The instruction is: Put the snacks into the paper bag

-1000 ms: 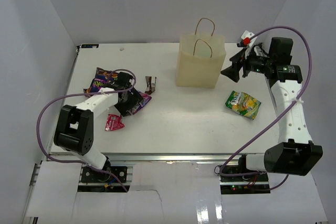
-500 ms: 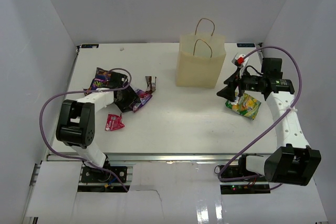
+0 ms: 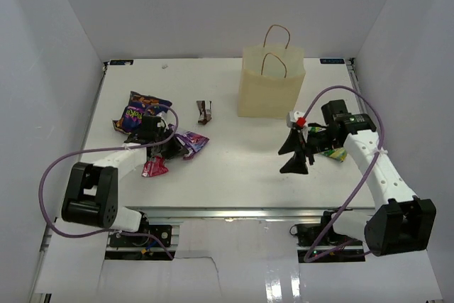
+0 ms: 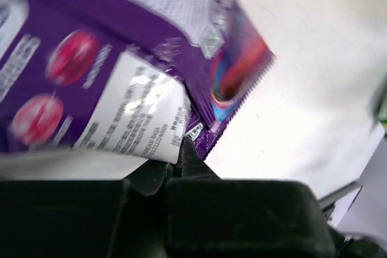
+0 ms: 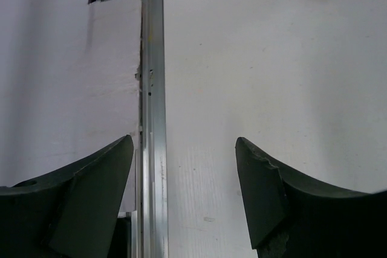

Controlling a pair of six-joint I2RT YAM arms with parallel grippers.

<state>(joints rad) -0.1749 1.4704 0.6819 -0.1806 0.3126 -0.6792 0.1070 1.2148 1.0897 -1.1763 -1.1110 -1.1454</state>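
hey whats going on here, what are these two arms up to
Two robot arms are putting snack packets into the paper bag, which stands upright at the far side of the table. The left gripper is shut on the edge of a purple packet. The right gripper is open and holds nothing, with a green-yellow packet beside it. A dark blue bag, a pink packet and a small brown packet lie loose.

A white table [image 3: 234,175], evenly lit, stands boxed in by plain pale grey walls [image 3: 213,5] along its left, far and right edges, with an aluminium rail [image 3: 234,212] along its near edge and white panels [image 3: 78,253] below.
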